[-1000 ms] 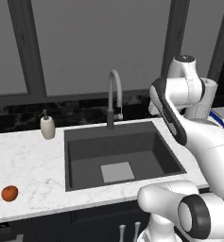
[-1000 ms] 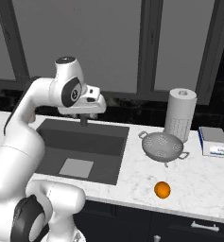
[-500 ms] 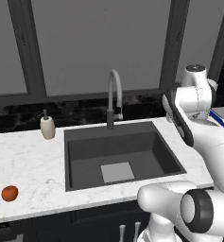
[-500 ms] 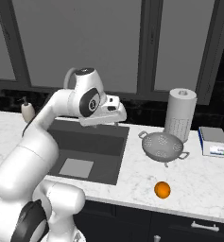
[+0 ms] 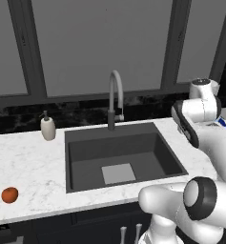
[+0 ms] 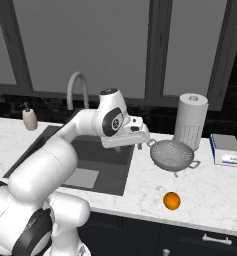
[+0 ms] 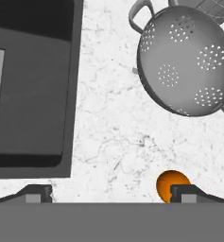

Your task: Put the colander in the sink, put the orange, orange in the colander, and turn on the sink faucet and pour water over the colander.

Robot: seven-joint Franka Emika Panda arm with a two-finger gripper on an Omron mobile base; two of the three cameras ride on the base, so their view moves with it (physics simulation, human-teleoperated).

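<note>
On the white marble tabletop [image 6: 210, 192] you see the sink [image 5: 121, 157], the largest thing here, with nothing in it yet. The arm has swung over the last second from above the sink toward the right side, so the end effector [image 6: 140, 134] now hangs just beside the colander [image 6: 172, 154], at its 9 o'clock in the right base view. Its jaws stand wide apart and hold nothing. In the hand view the colander [image 7: 186, 64] lies at 1 o'clock, upright on the tabletop and not yet touched, in front of the paper towel roll [image 6: 190, 122]. This tells you the first step, to bring the colander to the sink, is only starting. The sink faucet [image 5: 114, 97] arches over the back edge of the sink. The brighter orange [image 6: 172, 201] rests at 6 o'clock from the colander, near the front edge; the darker orange [image 5: 9, 195] is well apart, left of the sink. The soap bottle [image 5: 47, 127] stands at 9 o'clock from the faucet.
</note>
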